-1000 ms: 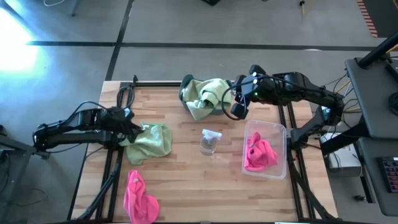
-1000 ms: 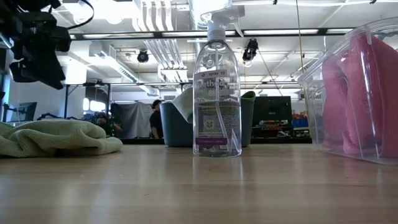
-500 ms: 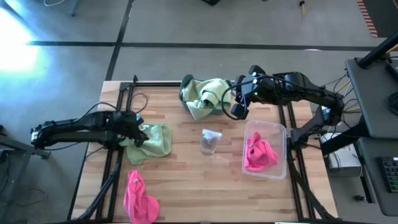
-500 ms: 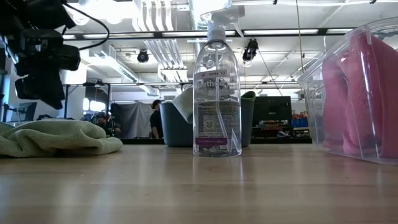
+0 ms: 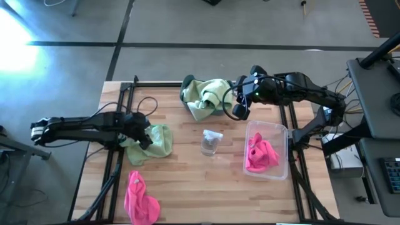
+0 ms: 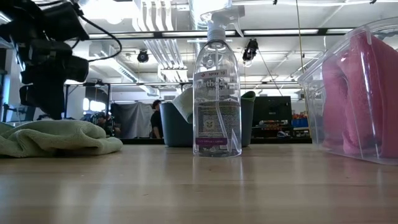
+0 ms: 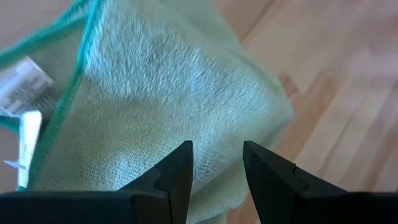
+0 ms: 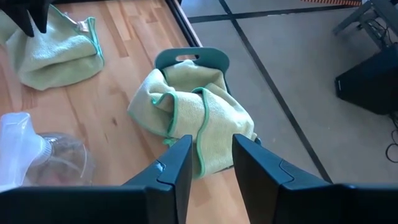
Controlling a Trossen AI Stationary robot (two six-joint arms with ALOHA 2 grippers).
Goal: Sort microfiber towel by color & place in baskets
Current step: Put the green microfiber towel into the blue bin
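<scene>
We see L gripper (image 5: 145,132) jaws part-open, empty, over green towel (image 5: 153,142) | pink in clear basket (image 5: 282,134) | pink towel (image 5: 139,199) left on surface | R gripper (image 5: 239,111) jaws part-open, empty

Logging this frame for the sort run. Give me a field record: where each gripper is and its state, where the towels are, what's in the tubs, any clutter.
left gripper: open, just above the loose green towel on the table's left
right gripper: open, beside the teal tub, holding nothing
teal tub: green towels heaped over it, spilling past the rim
clear tub: pink towels inside, table's right
pink towel on table: front left, untouched
spray bottle: upright at table centre, apart from the towels
</scene>
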